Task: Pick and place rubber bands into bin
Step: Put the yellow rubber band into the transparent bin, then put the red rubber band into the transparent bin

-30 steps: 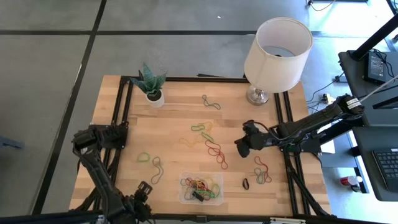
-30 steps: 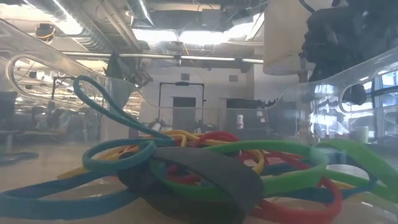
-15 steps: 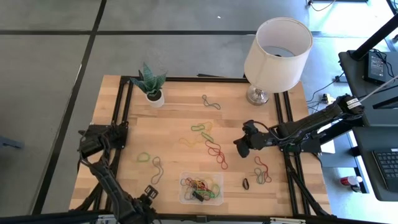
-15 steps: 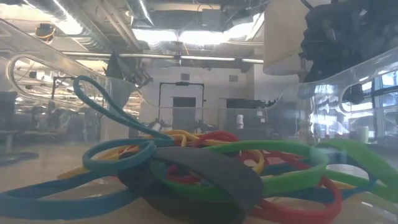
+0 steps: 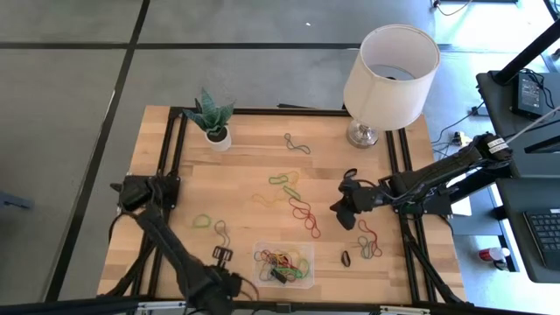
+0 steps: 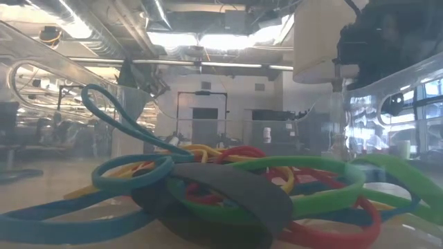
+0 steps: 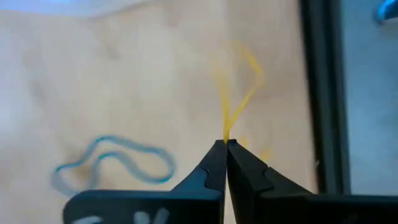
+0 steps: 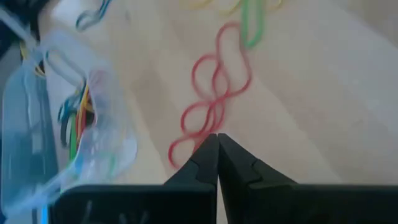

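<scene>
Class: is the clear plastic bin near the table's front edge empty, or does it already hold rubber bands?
It already holds some. The high view shows a tangle of coloured rubber bands inside the bin; the low view shows them piled close up.

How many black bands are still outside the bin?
1: a black band lies on the table just right of the bin in the high view. More could be hidden under the arms.
</scene>
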